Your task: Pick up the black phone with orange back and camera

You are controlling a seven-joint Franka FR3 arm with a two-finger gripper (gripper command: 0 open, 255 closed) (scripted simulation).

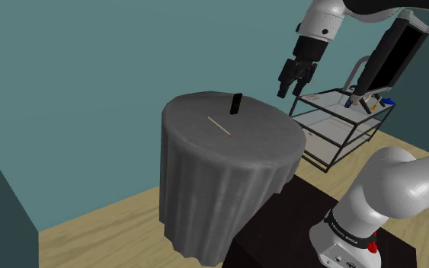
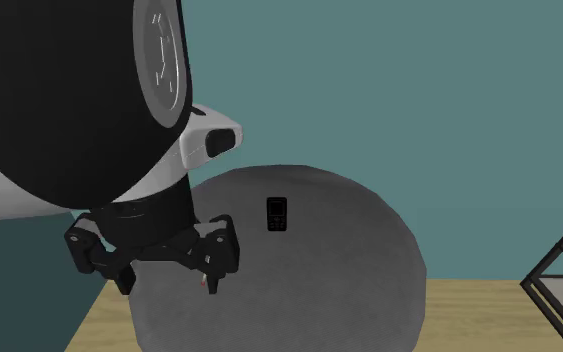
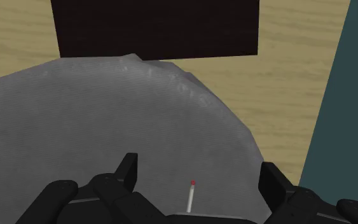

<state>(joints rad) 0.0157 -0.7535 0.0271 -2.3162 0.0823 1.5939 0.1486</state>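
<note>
A small black phone (image 1: 236, 103) with a screen and keypad (image 2: 277, 214) stands on the far side of a round table draped in grey cloth (image 1: 228, 152). No orange back shows from here. My gripper (image 1: 291, 89) hangs open above the table's edge, on the shoulder view's right, well apart from the phone. In the second exterior view the gripper (image 2: 166, 272) is near the camera, in front of and left of the phone. In the wrist view the fingers (image 3: 128, 172) stand wide apart over the cloth (image 3: 107, 121), with nothing between them.
A thin match with a red tip (image 3: 190, 196) lies on the cloth below the gripper (image 1: 219, 126). A wire shelf rack (image 1: 342, 129) with small items stands right of the table. The dark stand (image 3: 155, 28) sits beside the table on a wooden floor (image 1: 91, 236).
</note>
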